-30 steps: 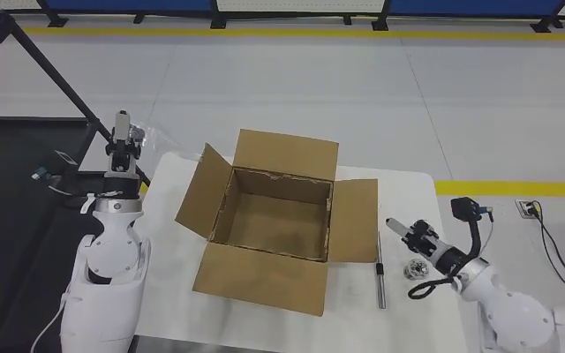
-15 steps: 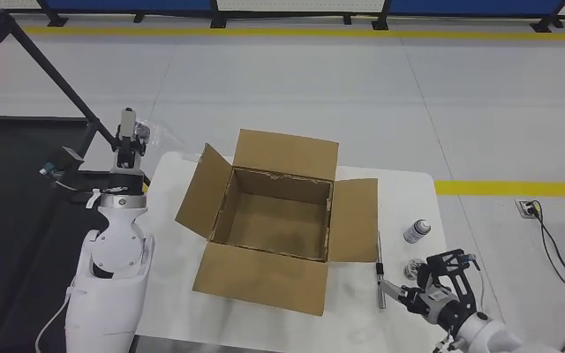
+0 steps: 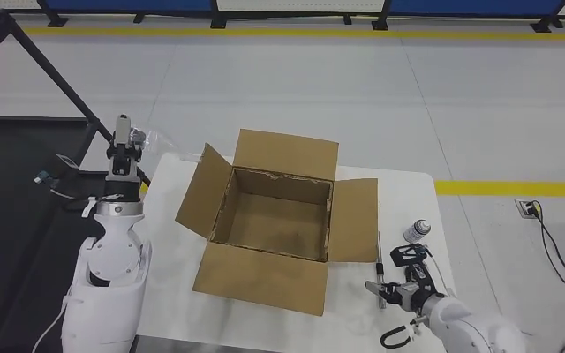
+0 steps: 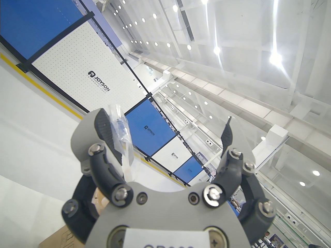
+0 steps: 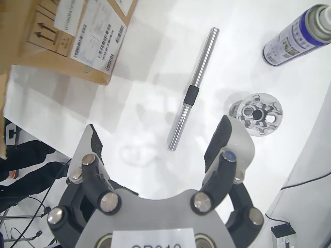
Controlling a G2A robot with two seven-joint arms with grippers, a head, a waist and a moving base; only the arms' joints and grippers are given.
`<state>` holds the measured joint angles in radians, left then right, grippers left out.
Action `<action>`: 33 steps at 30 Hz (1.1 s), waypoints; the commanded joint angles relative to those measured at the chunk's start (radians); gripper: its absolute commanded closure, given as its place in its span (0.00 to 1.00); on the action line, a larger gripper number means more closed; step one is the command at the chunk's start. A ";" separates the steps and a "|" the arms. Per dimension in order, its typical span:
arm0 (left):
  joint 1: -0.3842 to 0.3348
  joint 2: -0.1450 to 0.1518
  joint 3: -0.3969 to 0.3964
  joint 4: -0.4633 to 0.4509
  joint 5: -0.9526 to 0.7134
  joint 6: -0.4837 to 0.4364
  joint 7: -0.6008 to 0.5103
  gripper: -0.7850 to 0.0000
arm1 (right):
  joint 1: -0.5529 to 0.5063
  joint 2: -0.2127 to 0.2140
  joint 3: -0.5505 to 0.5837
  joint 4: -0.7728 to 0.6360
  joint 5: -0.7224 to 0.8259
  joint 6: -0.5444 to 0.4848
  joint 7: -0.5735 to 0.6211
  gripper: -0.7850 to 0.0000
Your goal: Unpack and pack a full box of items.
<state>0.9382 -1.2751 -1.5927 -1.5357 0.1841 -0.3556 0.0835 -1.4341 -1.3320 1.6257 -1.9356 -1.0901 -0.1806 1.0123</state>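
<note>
The cardboard box (image 3: 274,221) sits open and empty beside the right gripper (image 5: 159,130), flaps splayed, probably ready for repacking. That gripper's jaws gape wide above the unpacked items: spray can (image 5: 297,37) farthest ahead, metal rod (image 5: 194,88) straight ahead in line with the gap, flanged wheel (image 5: 258,114) just beside one fingertip (image 5: 222,130). The left gripper (image 4: 165,121), raised and wide, has a clear bag (image 4: 121,135) clinging to one pad (image 4: 102,122). White table (image 3: 172,265), pale hall floor (image 3: 353,79).

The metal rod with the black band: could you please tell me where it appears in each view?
Top view: the metal rod lies on the table, right of the cardboard box.
Right wrist view: it lies just beyond the open right claw.
Left wrist view: faces the ceiling, away from the table.
Shared landmark: the spray can.
</note>
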 commanded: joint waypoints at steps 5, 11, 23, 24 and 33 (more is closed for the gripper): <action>0.003 -0.001 0.006 -0.013 0.005 0.006 0.001 0.00 | 0.088 0.002 -0.026 0.175 0.045 0.018 -0.045 0.00; 0.013 0.000 -0.002 -0.028 0.009 0.006 0.002 0.00 | 0.169 0.004 -0.069 0.277 0.045 0.044 -0.051 0.25; 0.030 -0.001 -0.011 -0.048 0.010 0.013 0.009 0.00 | 0.233 0.008 -0.127 0.338 -0.042 0.181 -0.020 0.26; 0.031 -0.001 -0.011 -0.049 0.010 0.013 0.009 0.00 | 0.234 0.009 -0.128 0.340 -0.052 0.183 -0.015 0.30; 0.026 -0.001 -0.006 -0.048 0.011 0.013 0.003 0.00 | 0.253 0.011 -0.157 0.364 -0.078 0.221 -0.025 0.54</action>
<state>0.9639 -1.2765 -1.5994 -1.5832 0.1939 -0.3423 0.0878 -1.1817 -1.3213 1.4706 -1.5724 -1.1690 0.0384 0.9909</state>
